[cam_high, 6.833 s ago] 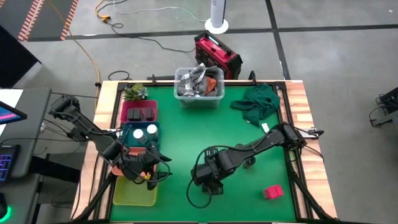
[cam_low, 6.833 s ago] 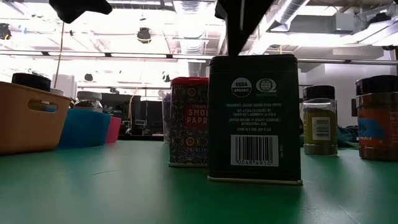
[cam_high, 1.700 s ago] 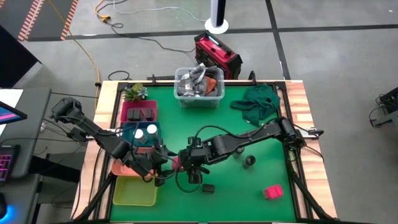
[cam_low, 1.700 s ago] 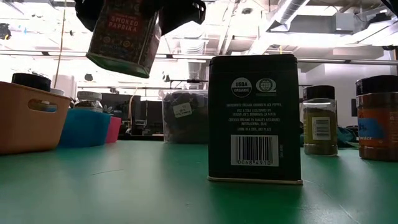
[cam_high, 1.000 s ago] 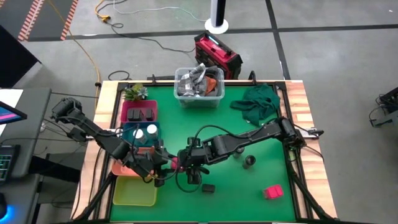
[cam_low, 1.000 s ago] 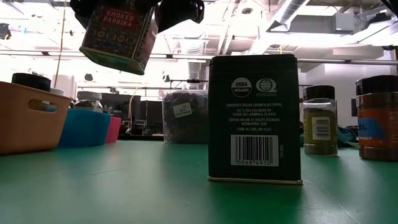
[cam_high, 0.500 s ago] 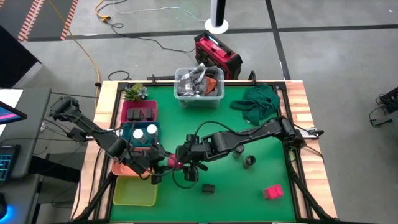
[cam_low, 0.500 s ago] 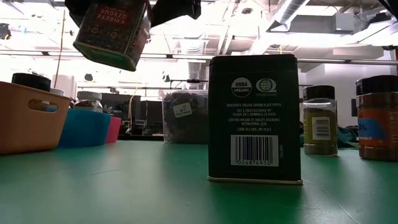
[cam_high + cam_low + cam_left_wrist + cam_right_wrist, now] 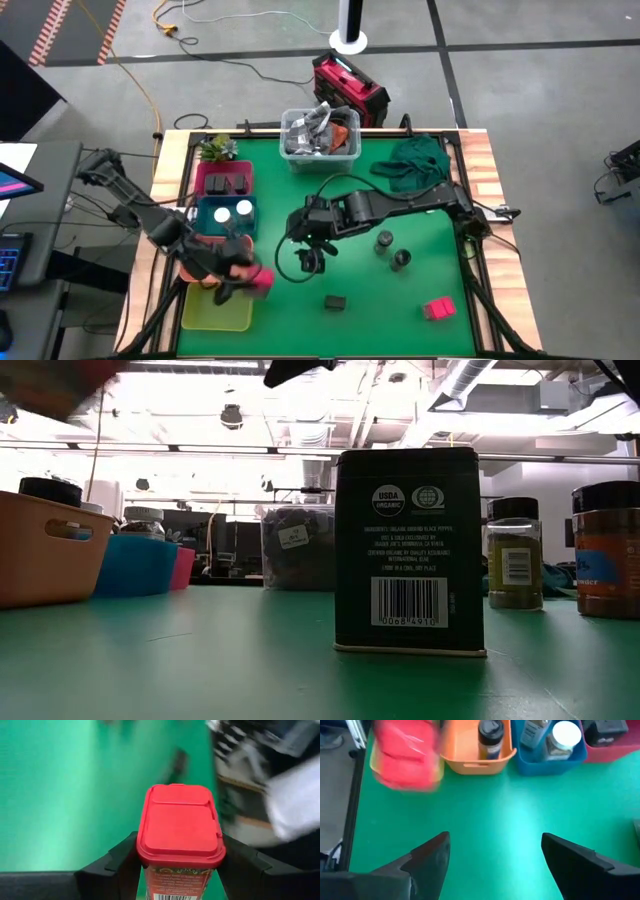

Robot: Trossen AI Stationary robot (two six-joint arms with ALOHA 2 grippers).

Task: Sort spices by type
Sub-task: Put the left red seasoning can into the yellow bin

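My left gripper [image 9: 180, 857] is shut on a pink-red rectangular box [image 9: 262, 279] with a red lid, in the air over the near-left part of the table, beside the yellow-green tray [image 9: 213, 310]. My right gripper [image 9: 495, 855] is open and holds nothing; it hangs above the green mat at mid-table [image 9: 310, 256]. On the mat stand a black box [image 9: 334, 301], another pink-red box [image 9: 437, 309] and two dark grey jars [image 9: 384, 241] [image 9: 401, 259]. The black box [image 9: 408, 550] fills the middle of the low view. My left gripper pinches the pink-red box between its two fingers [image 9: 120, 862], one on each side wall just below the red lid [image 9: 180, 822]. The fingers slant down from the table's left. The box is lifted clear, its lid turned toward the wrist camera.
Along the left edge, far to near, stand a red tray [image 9: 224, 180] with black boxes, a blue tray [image 9: 212, 214] with white-topped jars, an orange tray [image 9: 470, 762] with a dark jar, and the yellow-green tray. A clear bin [image 9: 320, 140] and a green cloth [image 9: 415, 160] lie at the far side.
The two grippers were together at the pink-red box above mid-table. My right gripper let go and drew back toward the far side. My left gripper, keeping the box, carried it toward the near-left, up to the yellow-green tray.
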